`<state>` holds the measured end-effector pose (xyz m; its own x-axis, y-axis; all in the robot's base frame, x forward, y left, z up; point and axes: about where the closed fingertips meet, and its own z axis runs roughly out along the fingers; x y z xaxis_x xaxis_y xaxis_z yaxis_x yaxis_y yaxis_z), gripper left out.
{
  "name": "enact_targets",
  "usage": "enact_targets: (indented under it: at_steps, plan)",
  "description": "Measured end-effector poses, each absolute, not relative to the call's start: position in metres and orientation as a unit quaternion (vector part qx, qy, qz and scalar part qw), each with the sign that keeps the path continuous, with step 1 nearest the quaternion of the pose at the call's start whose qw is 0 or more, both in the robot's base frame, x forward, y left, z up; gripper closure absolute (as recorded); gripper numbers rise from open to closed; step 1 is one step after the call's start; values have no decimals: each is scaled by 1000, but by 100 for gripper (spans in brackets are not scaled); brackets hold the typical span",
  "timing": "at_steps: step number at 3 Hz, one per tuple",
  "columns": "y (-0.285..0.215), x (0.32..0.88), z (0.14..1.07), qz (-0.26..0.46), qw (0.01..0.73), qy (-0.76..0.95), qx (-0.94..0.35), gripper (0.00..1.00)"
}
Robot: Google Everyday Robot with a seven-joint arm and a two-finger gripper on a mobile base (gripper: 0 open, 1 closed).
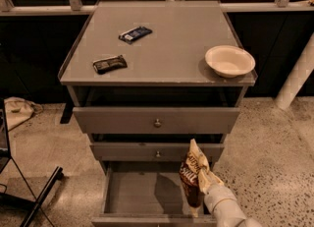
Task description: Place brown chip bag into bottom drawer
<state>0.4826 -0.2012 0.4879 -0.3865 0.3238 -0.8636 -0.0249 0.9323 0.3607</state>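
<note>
Grey three-drawer cabinet (167,54), seen from above and in front, on a speckled floor (274,147). Top surface: one cream bowl (229,60) at the right front corner; one blue-wrapped snack bar (135,34) towards the back left; one dark snack bar (110,64) nearer the front left, apart from the first. Top drawer (122,119) and middle drawer (122,151): each with a small centre knob, each pulled out a little. Bottom drawer (137,194): pulled well out, its grey floor bare where visible. Brown chip bag (191,174): upright, cream-yellow end uppermost, hanging over the right side of the bottom drawer, in front of the middle drawer's face; whether its lower end touches the drawer cannot be told. Gripper (205,182): at the bag's right edge, jaws clamped on the bag, on a white arm (225,210) entering from the lower right.
</note>
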Motion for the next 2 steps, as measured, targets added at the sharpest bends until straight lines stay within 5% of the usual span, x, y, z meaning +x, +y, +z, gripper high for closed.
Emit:
enact_targets:
  at_steps: [2]
  plan:
    - [-205,493,405,106,472,873,66,100]
